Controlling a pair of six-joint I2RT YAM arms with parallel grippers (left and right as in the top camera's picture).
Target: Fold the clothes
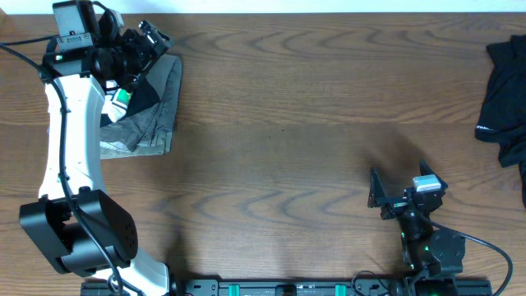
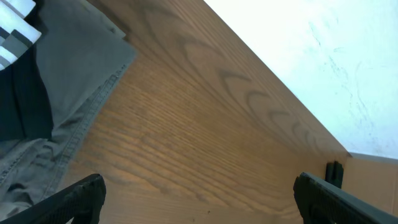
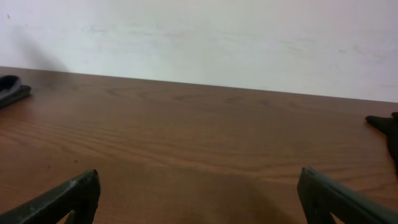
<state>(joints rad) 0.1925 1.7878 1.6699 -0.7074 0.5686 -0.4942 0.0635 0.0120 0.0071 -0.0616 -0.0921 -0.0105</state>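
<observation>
A patch of white cloth with a green mark (image 1: 122, 99), the clothes, shows in a folded stack at the table's far left, mostly covered by the left arm. A grey garment (image 1: 160, 111) and a black one (image 1: 146, 92) lie in the same stack. My left gripper (image 1: 154, 37) hovers open over the stack's far edge. In the left wrist view its fingers (image 2: 84, 193) frame bare wood, with the grey garment (image 2: 74, 74) to the left of my left gripper (image 2: 199, 199). My right gripper (image 1: 397, 174) stands open and empty near the front right, and my right gripper (image 3: 199, 193) has only wood between its fingers.
A crumpled black garment (image 1: 505, 90) lies at the far right edge of the table (image 1: 279, 164); its tip (image 3: 384, 124) shows in the right wrist view. A pale wall runs behind the table's far edge.
</observation>
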